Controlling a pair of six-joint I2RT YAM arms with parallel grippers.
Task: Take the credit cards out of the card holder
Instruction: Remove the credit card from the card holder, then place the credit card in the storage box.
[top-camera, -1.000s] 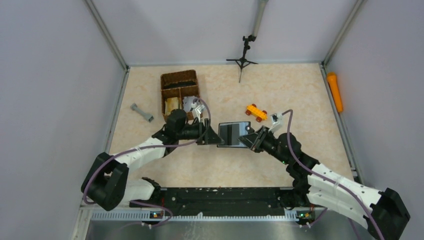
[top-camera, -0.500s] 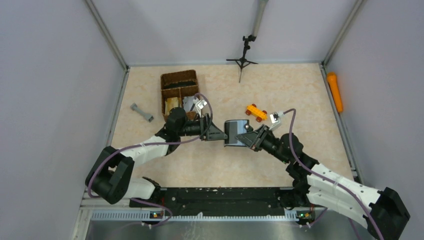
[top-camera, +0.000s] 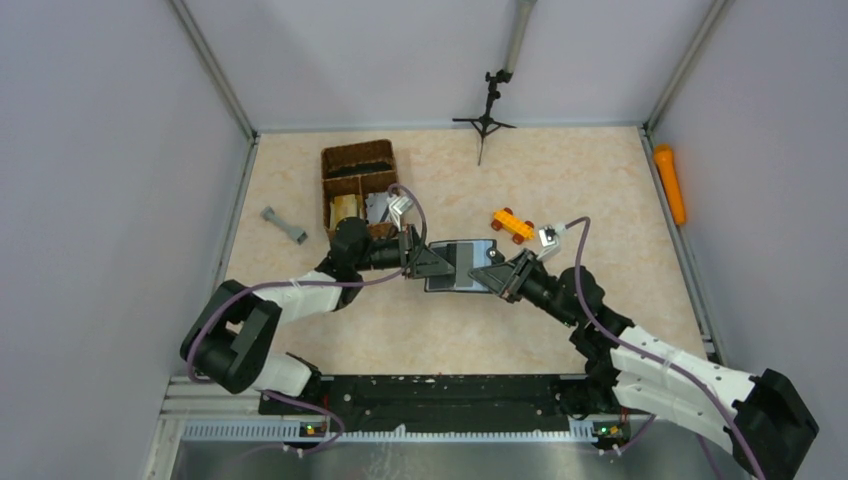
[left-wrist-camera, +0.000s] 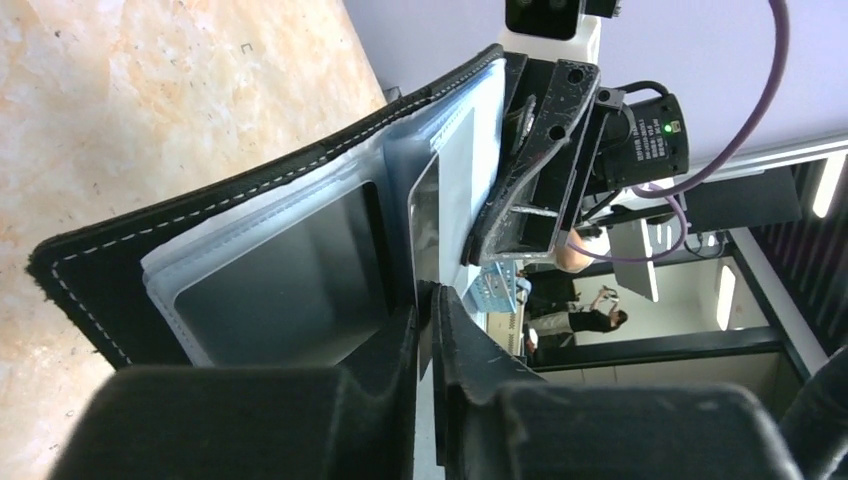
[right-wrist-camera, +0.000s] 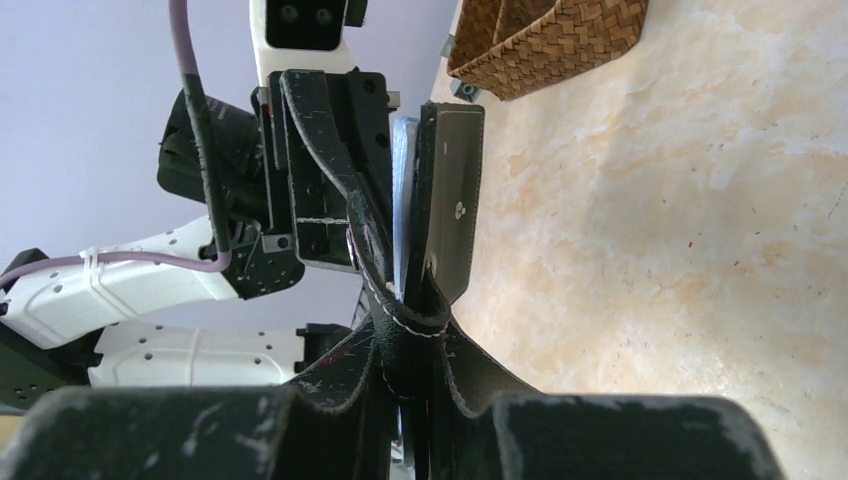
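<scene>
Card holder (top-camera: 458, 266) is above mid-desk (top-camera: 560, 170), open, held between both hands, grey-blue inside facing up in the top view. It is lifted off the desk.

Left hand (top-camera: 428, 262) is on the holder's left side. In the left wrist view its fingers (left-wrist-camera: 395, 345) are closed almost together on a thin clear inner leaf (left-wrist-camera: 428, 215) of the card holder (left-wrist-camera: 280, 260). Can't tell whether that leaf is a bare sleeve or has a card in it, as only its edge shows. No card is clearly readable and the pockets look shiny grey.

Right hand (top-camera: 490, 275) is on the right side. In the right wrist view the fingers are clamped tight on the black stitched cover edge of the card holder (right-wrist-camera: 450, 200), and the fingertips are mostly covered by the leather. A small round snap shows on the cover. Left hand (right-wrist-camera: 320, 150) fills the background there and the cover blocks most of the inner leaves.

Wicker basket (top-camera: 360, 185) is at the far left. Its near compartments hold tan and grey bits, partly hidden by the left wrist and cable. Orange toy car (top-camera: 512, 224) is just beyond the right hand. Grey piece (top-camera: 284, 225) lies left of the basket, too small to identify. Orange cylinder (top-camera: 671, 183) is at the right wall. Small tripod (top-camera: 487, 115) is at the far edge.
</scene>
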